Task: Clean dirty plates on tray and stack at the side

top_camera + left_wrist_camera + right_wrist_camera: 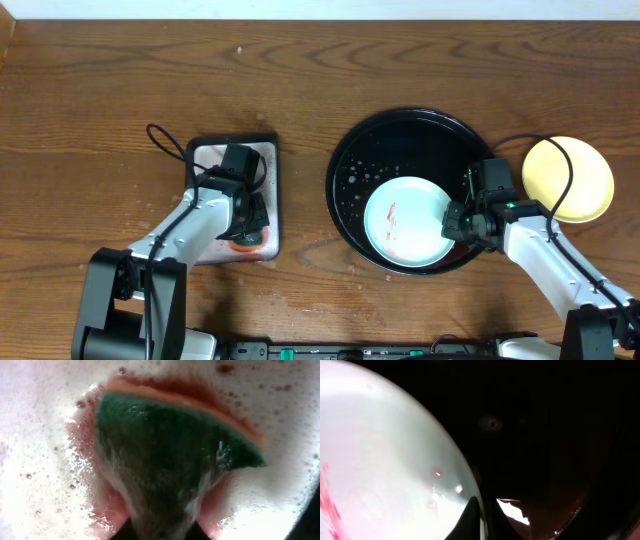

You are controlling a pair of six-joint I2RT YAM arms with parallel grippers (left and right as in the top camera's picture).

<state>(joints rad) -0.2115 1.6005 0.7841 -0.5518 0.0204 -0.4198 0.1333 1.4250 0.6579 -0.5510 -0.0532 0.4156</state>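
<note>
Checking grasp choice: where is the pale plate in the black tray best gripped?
Pinch the pale plate at its right rim, from the right, nearest the right gripper. It lies flat in the black tray, so only the edge is pinchable, away from the red smear.

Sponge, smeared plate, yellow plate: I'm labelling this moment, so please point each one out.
green sponge (165, 460): left wrist view, middle of its green face.
pale plate (422, 228): overhead view, clean part near its centre.
yellow plate (590, 180): overhead view, right half of its face.
</note>
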